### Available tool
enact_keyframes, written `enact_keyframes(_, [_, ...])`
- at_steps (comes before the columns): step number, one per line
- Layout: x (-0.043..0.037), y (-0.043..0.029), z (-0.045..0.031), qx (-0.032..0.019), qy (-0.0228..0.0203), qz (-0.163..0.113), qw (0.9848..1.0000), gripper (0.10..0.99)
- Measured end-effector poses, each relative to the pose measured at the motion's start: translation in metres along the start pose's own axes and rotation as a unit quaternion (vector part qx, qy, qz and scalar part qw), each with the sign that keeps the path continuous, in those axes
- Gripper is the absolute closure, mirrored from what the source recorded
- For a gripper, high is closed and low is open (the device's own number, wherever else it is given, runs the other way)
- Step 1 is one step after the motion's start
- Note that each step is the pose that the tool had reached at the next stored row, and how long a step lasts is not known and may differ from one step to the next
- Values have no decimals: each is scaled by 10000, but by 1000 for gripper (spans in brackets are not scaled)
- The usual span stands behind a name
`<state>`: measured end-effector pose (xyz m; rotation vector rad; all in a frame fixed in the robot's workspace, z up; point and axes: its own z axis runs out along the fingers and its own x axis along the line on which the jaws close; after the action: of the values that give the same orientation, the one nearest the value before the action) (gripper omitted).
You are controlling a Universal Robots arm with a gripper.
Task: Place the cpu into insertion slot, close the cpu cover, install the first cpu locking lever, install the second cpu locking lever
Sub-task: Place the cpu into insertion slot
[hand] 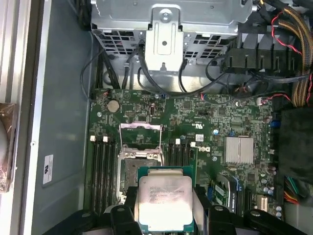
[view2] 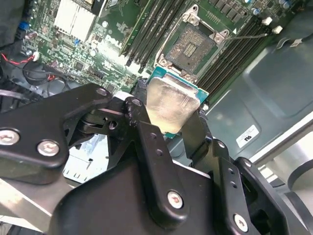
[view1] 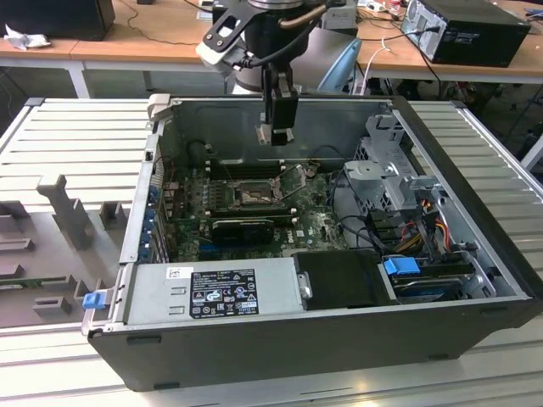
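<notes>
black fingers [view2: 142,128] clamp flat silvery square cpu [view2: 171,104] above dark, metal-rimmed insertion slot [view2: 193,46]; cpu cover [hand: 141,127] open.

Bright, even room light falls from above in the exterior view. The ribbed table [view1: 72,127] looks pale, almost washed out, while the inside of the computer case [view1: 280,343] lies in soft shadow, deepest behind its near wall. In both wrist views the cpu [view2: 171,105] [hand: 164,200] catches a milky sheen. The black gripper [view2: 171,117] reads as a dark mass with small glints on its screws.
</notes>
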<state>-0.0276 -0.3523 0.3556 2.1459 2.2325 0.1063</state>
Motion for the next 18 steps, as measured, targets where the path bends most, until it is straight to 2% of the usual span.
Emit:
enact_keyframes(2, [-1,-6,67,0,-1,0,10000,561])
enact_keyframes(4, [-2,-8,97,0,-1,0,10000,561])
enact_keyframes(13, [-3,-13,156,0,-1,2,10000,561])
enact_keyframes(18, [14,-21,272,15,-4,3,10000,561])
